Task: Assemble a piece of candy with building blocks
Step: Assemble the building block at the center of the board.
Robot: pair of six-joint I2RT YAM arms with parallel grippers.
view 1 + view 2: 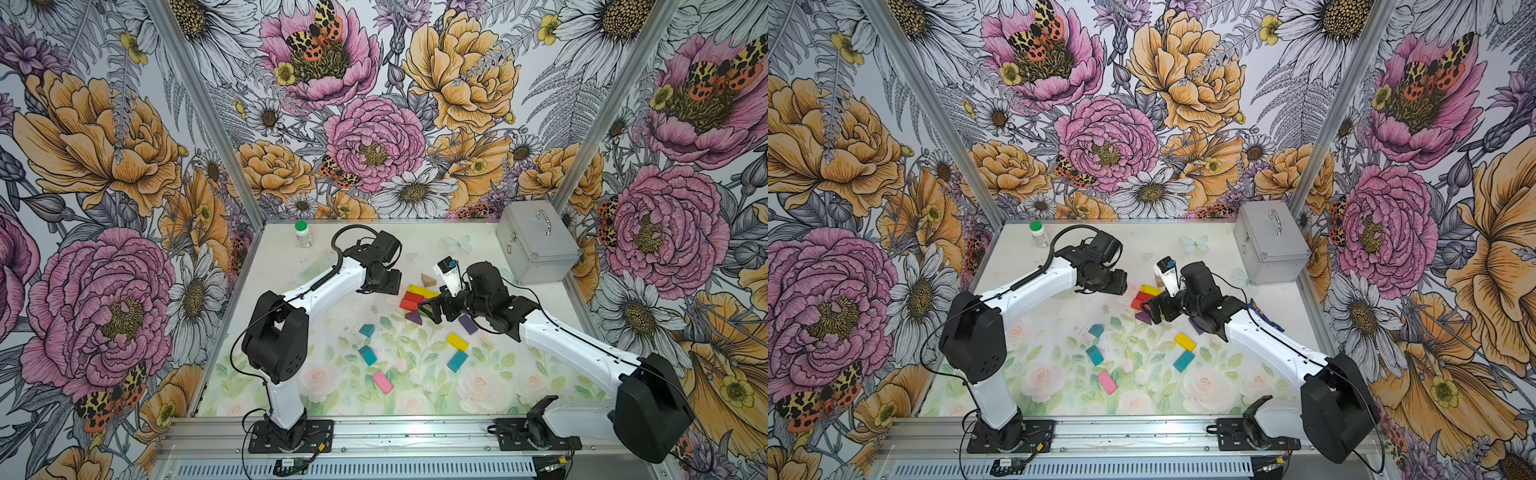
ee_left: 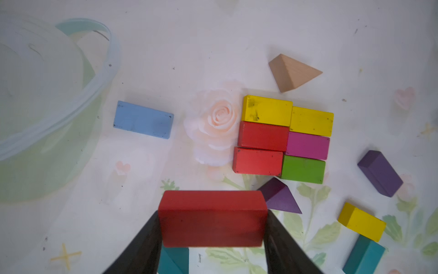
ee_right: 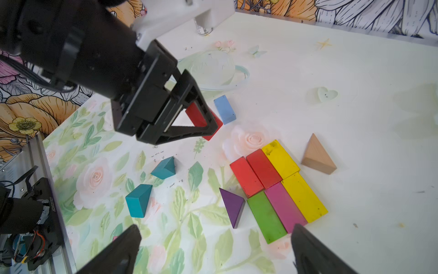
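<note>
The left gripper (image 2: 212, 213) clamps a red block (image 2: 212, 225) at nine o'clock of the six-block patch (image 2: 263, 136), while the right gripper (image 3: 215, 229) hangs wide open.

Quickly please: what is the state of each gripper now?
Left gripper: closed on a red brick.
Right gripper: open, holding nothing.

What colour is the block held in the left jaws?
Red block, clearest in the left wrist view.

Bare mat (image 2: 189, 71) between blue brick (image 2: 143, 119), cluster (image 2: 263, 136)
</note>
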